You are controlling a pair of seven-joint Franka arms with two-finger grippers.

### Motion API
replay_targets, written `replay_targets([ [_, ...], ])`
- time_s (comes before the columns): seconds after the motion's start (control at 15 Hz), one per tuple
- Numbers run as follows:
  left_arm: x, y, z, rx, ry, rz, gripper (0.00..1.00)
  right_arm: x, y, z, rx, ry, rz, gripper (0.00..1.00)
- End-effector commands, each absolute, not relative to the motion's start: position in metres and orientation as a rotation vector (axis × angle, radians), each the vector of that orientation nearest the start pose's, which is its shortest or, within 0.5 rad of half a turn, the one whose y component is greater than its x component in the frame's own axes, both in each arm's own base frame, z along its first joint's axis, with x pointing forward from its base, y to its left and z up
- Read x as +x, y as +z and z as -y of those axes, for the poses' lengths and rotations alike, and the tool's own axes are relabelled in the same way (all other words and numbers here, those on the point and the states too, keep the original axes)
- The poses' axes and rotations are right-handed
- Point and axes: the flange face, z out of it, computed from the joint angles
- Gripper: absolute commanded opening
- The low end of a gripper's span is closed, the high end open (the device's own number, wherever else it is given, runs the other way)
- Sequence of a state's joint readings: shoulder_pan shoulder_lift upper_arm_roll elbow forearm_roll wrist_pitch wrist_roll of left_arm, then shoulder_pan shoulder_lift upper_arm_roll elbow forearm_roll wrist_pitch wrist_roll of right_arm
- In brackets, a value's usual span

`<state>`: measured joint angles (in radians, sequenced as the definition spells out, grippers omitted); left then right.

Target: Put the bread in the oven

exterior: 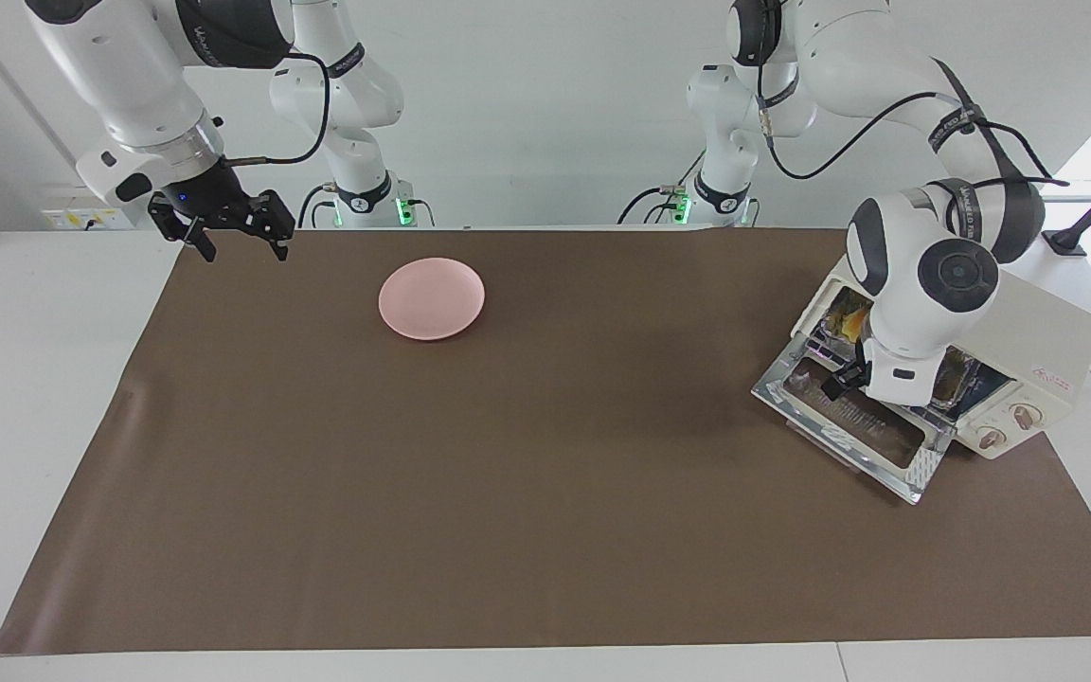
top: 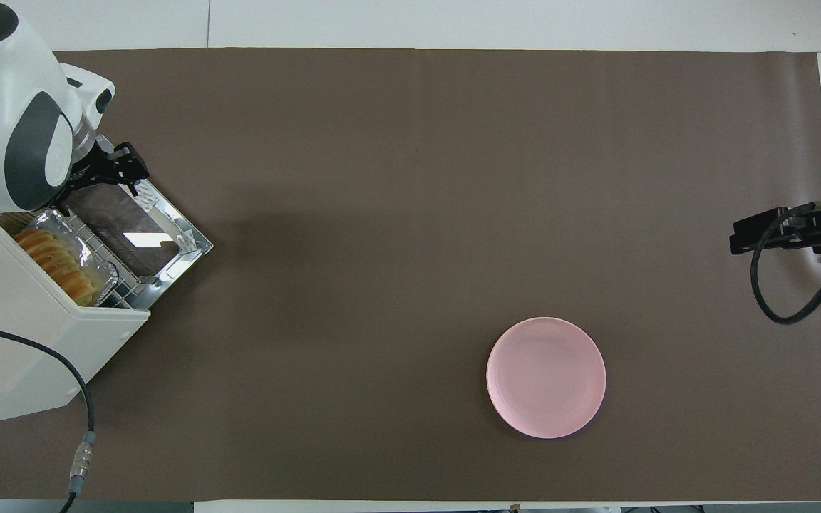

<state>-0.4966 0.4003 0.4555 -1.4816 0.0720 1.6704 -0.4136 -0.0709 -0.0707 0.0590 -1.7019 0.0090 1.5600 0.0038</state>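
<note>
The cream-white oven (exterior: 1047, 346) stands at the left arm's end of the table with its glass door (exterior: 853, 426) dropped open. It also shows in the overhead view (top: 18, 335). The golden bread (top: 54, 260) lies in a silver foil tray (top: 100, 274) on the rack inside the oven; in the facing view only a bit of the bread (exterior: 850, 324) shows past the arm. My left gripper (top: 117, 167) hangs over the open door (top: 143, 239), outside the oven mouth and holding nothing; in the facing view it (exterior: 837, 382) is just above the door. My right gripper (exterior: 238, 242) is open and empty, waiting over the mat's edge at the right arm's end.
A round pink plate (exterior: 432, 298) lies empty on the brown mat, toward the right arm's end and near the robots; it also shows in the overhead view (top: 546, 377). The oven's two knobs (exterior: 1005, 426) face the table's middle. The right gripper (top: 774, 231) shows in the overhead view too.
</note>
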Motion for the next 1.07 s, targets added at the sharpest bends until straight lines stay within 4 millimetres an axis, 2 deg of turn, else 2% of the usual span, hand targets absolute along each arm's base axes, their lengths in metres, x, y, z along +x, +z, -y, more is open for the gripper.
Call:
replay_targets([
  [0.0, 0.63, 0.5, 0.049, -2.9, 0.15, 0.357, 1.0, 0.528, 0.6, 0.008, -3.151, 0.121, 0.004, 1.0],
  [0.27, 0.59, 0.537, 0.042, -2.971, 0.29, 0.135, 1.0, 0.528, 0.601, 0.008, -3.151, 0.119, 0.002, 1.0],
  [0.6, 0.549, 0.572, 0.033, -3.052, 0.358, 0.057, 1.0, 0.528, 0.602, 0.008, -3.151, 0.117, 0.004, 1.0],
  [0.67, 0.544, 0.574, 0.041, -3.059, 0.383, 0.031, 1.0, 0.528, 0.602, 0.008, -3.151, 0.117, 0.002, 1.0],
  [0.8, 0.535, 0.576, 0.046, -3.073, 0.413, 0.005, 1.0, 0.528, 0.601, 0.008, -3.151, 0.119, 0.002, 1.0],
  [0.87, 0.52, 0.577, 0.042, -3.097, 0.375, -0.006, 1.0, 0.528, 0.602, 0.008, -3.151, 0.117, 0.004, 1.0],
  [1.0, 0.512, 0.58, 0.041, -3.103, 0.336, -0.006, 1.0, 0.528, 0.601, 0.008, -3.151, 0.119, 0.004, 1.0],
])
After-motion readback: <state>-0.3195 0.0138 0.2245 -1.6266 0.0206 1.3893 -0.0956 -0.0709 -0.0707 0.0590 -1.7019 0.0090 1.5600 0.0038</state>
